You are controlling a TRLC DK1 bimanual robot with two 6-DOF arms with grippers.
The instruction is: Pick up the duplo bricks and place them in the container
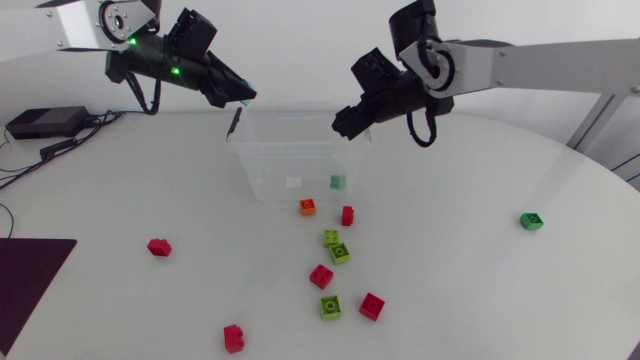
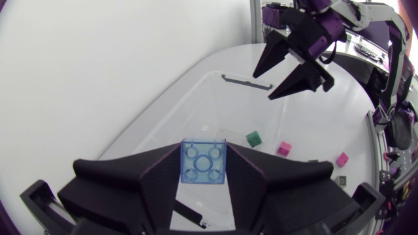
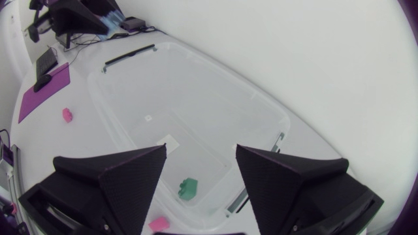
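The clear plastic container [image 1: 262,178] stands at the back middle of the table, with a green brick [image 1: 338,182] and a flat white label [image 1: 293,182] on its floor. My left gripper [image 1: 240,97] hangs over the container's left rim, shut on a pale blue brick [image 2: 204,162]. Above the right back corner my right gripper [image 1: 349,119] is open and holds nothing. In its wrist view the green brick [image 3: 188,188] lies below the right gripper [image 3: 200,156]. Loose bricks lie in front of the container: orange [image 1: 308,207], red [image 1: 347,215], lime green [image 1: 340,253] and several more.
Single bricks lie apart: red [image 1: 159,247] at the left, red [image 1: 233,338] near the front edge, green [image 1: 531,221] at the right. A black box [image 1: 45,122] with cables sits at the far left. A dark mat [image 1: 30,275] covers the front left corner.
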